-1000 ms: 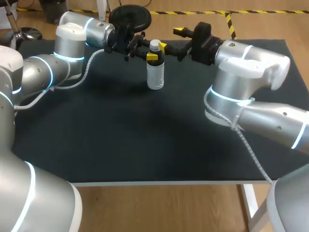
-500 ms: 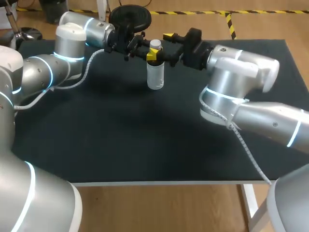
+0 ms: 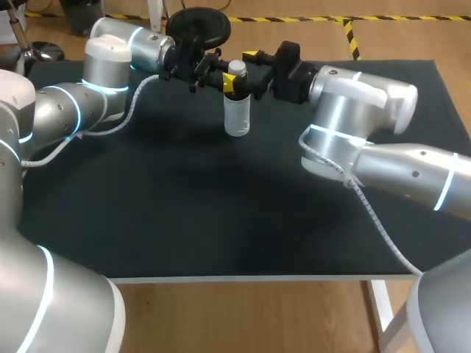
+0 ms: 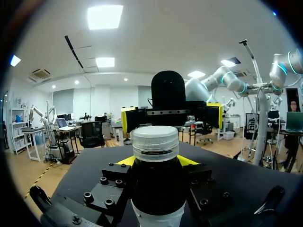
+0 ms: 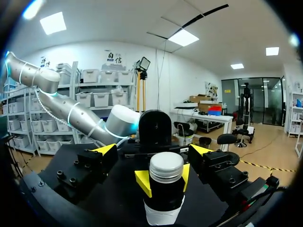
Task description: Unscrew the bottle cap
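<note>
A small clear bottle [image 3: 236,110] with a white cap [image 3: 236,68] stands upright at the back middle of the black table. My left gripper [image 3: 233,83] comes in from the left and is shut on the bottle just below the cap; in the left wrist view its yellow fingertips [image 4: 126,161] press both sides of the bottle [image 4: 157,189]. My right gripper [image 3: 247,68] comes in from the right at cap height. It is wide open, and in the right wrist view its yellow fingertips [image 5: 105,149] stand apart on either side of the cap [image 5: 166,165] without touching it.
The dark table top [image 3: 221,206] stretches from the bottle to the front edge. My left arm [image 3: 110,66] lies along the back left. My right arm's elbow [image 3: 353,110] bulks over the back right.
My right arm has swung left toward the bottle, and its open fingers now stand on either side of the cap. The left gripper and the bottle have stayed still.
</note>
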`<state>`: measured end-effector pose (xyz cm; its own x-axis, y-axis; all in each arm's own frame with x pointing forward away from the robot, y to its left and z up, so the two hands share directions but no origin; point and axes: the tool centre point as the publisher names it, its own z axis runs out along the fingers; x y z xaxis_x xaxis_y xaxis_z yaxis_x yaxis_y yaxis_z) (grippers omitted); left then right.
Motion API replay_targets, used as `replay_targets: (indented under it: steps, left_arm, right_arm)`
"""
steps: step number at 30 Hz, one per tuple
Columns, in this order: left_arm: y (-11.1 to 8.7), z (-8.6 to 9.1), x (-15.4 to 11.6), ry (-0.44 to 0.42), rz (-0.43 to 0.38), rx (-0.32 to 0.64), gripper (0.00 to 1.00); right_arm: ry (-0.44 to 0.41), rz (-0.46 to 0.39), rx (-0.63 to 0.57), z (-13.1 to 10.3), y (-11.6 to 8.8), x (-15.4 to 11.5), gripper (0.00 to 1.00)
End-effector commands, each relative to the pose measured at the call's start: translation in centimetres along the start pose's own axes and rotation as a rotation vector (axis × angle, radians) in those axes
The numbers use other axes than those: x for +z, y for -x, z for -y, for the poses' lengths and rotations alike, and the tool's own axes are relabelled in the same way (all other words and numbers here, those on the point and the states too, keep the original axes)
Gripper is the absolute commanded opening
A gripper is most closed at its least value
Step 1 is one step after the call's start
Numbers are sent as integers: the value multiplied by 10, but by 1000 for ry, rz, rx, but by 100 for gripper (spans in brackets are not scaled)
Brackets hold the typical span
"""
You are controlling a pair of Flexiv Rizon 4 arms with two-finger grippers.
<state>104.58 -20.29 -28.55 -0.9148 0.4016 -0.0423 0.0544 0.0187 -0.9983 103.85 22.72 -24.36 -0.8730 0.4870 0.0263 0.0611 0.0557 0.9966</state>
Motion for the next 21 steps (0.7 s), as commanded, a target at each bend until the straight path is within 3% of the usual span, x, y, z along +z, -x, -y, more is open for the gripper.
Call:
replay_targets:
  steps: [1,21]
  left_arm:
    - [7,-3,-3,-6,-48,0,0]
    - [7,-3,-3,-6,-48,0,0]
  right_arm:
    - [-5,-10,1,0,5,3,100]
    - [4,-19,10,6,7,10,100]
